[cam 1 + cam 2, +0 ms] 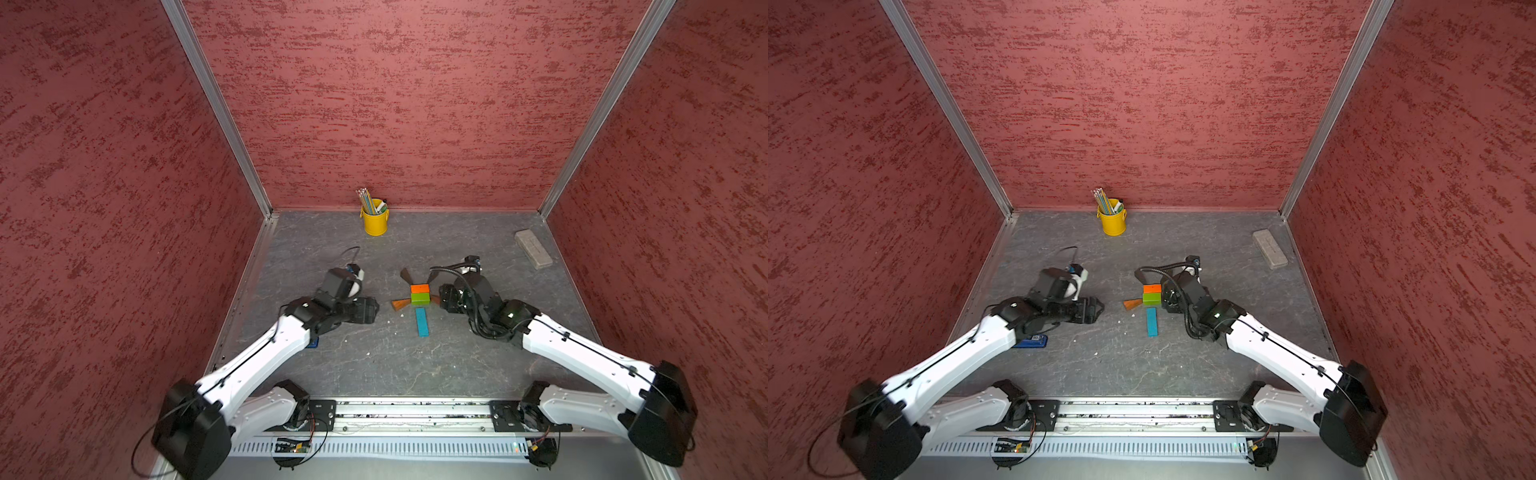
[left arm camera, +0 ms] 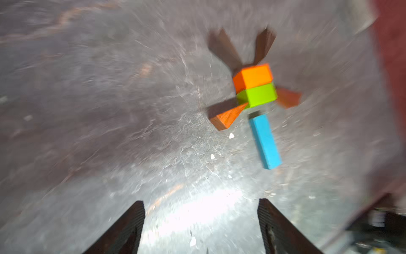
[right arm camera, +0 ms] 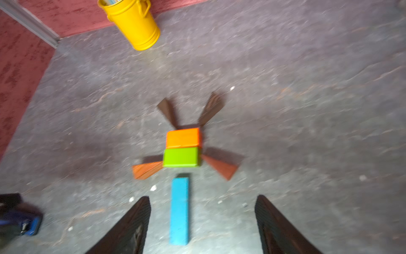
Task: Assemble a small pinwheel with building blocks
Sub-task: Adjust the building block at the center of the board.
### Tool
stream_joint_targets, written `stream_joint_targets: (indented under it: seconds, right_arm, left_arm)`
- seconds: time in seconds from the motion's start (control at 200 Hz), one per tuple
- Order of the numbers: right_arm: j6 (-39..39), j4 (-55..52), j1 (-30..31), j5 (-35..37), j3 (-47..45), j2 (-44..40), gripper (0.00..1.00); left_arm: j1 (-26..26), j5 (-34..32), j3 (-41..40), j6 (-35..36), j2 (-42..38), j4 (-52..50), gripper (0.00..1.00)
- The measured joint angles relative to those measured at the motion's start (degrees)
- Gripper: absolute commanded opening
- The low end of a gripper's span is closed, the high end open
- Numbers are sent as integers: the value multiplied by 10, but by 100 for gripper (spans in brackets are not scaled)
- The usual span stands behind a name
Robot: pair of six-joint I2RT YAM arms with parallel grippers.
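The left fingers (image 2: 131, 224) and right fingers (image 3: 136, 220) are spread and hold nothing, one pair on each side of the pinwheel (image 1: 419, 297) at mid-desk. Its blue bar (image 3: 179, 209) lies nearest the front edge, just short of the green block (image 3: 181, 157). The orange block (image 3: 183, 137) sits behind and brown wedges (image 3: 219, 165) fan outward. The pieces look light, stiff, smooth and loose, so a nudge would likely scatter them. The bar is best pinched across its long sides.

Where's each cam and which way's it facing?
Top views: overhead behind the base, looking down and forward at the table; left arm and right arm show.
Left wrist: on that arm, facing the pinwheel past the open left tool.
Right wrist: on that arm, facing the pinwheel past the open right tool.
Shared: the pinwheel, in all.
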Motion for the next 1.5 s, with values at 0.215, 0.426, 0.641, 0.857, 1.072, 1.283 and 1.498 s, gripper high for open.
stream_joint_targets:
  seconds: [0.215, 0.426, 0.641, 0.857, 1.072, 1.283, 1.498]
  right_arm:
    - [-94, 24, -57, -40, -53, -46, 94]
    - [-113, 47, -89, -71, -103, -70, 96]
    - [-118, 57, -95, -88, -106, -64, 99]
    - [-122, 59, -103, -93, -106, -64, 99]
    - [-127, 59, -116, -93, -106, -64, 99]
    - [-128, 59, -137, -99, -115, -65, 99]
    - [-130, 57, -145, -106, -126, -69, 99]
  left_arm:
    - [-44, -88, 3, 52, 113, 68, 81]
    - [-63, -101, 3, 99, 158, 131, 83]
    - [-68, -74, 7, 166, 172, 197, 79]
    - [-68, -48, 30, 223, 212, 207, 73]
    - [-70, -48, 41, 253, 241, 211, 68]
    - [-74, -62, 51, 265, 263, 214, 64]
    - [-74, -68, 71, 269, 288, 214, 60]
